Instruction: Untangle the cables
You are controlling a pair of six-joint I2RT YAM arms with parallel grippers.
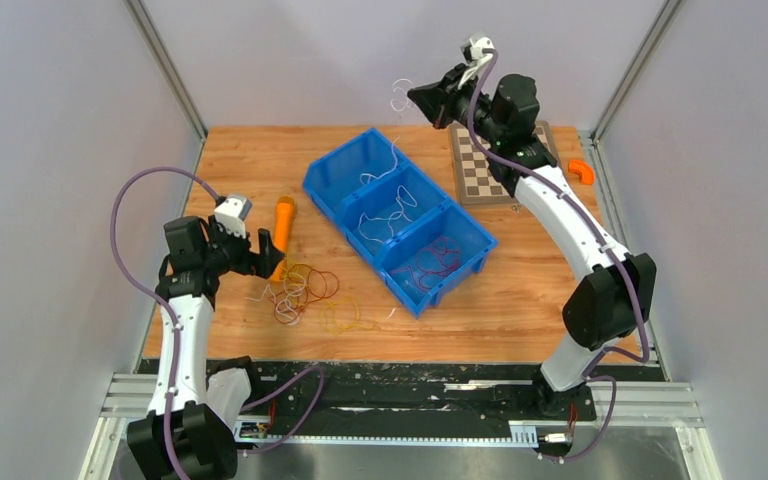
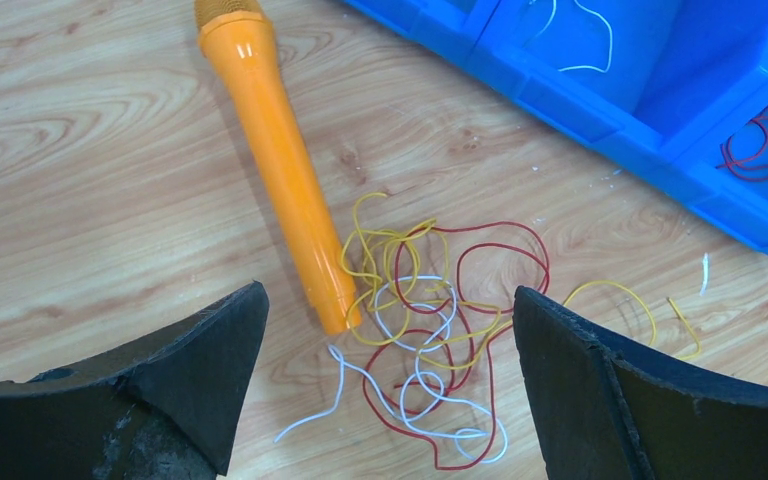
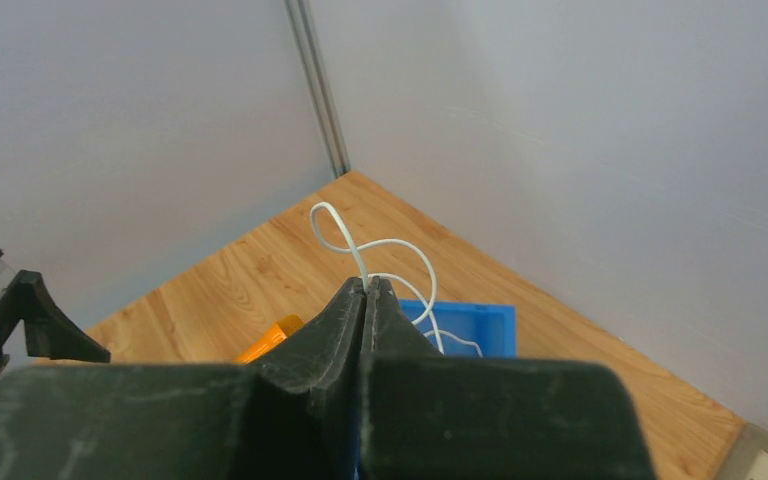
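Cables (image 2: 430,330) are a tangle on the near-left of the surface (image 1: 520,300), touching the orange mic (image 2: 280,150). My left end effector (image 2: 388,293) hangs over them, fully released. My right end effector (image 3: 365,287) is clenched on one white cable (image 3: 380,245), raised at the far side.

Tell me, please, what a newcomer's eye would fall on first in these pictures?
The blue bin at the centre, with white cables and red cables in its compartments. Next, the loose tangle of cables at the near left, directly under the open left gripper, beside an orange toy microphone. The right gripper, high above the far side, is shut on a single white cable.
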